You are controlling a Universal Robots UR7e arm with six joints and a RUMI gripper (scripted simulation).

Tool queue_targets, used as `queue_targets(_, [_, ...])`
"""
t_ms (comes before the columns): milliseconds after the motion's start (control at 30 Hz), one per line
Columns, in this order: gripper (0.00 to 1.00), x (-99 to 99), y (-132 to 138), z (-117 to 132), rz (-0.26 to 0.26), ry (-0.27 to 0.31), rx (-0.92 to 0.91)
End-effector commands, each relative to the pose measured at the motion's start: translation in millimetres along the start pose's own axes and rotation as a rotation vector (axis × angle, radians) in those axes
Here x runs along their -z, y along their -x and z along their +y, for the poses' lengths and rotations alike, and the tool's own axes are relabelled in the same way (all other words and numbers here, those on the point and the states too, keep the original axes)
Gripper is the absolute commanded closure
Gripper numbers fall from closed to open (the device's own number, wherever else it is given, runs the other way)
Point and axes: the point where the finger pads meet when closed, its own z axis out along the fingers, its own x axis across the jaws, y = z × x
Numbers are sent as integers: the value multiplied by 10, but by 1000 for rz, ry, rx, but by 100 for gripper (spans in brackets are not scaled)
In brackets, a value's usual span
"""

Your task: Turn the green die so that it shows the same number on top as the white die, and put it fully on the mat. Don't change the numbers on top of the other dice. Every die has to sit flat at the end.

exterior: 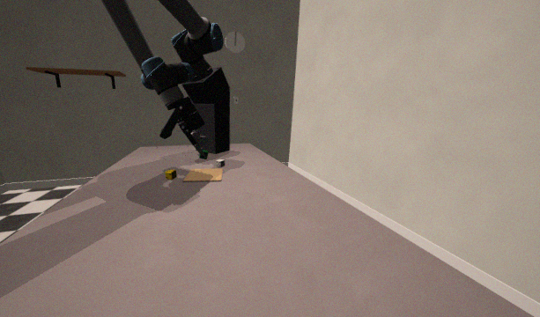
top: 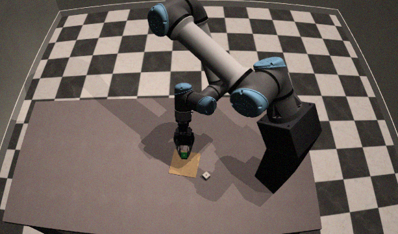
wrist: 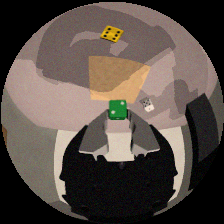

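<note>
From left to right in the exterior view, a wooden shelf hung on the far wall, and below it the yellow die sat on the table with six dots on top, apart from the mat. The mat lay flat to the right of that die. I had my gripper slanted downward, its fingers clamped on the green die, which I held up off the table, tilted, one face with two dots toward my wrist view. Farther right, the white die sat just beside the mat, one dot on top
</note>
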Motion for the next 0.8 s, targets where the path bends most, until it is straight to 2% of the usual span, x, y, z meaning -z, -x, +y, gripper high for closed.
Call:
queue_targets(0, [90,3,4,0,1,18,1])
queue_targets(367, [90,-25,-10,-3,10,73,6])
queue_targets(767, [90,-23,-9,-18,9,236,5])
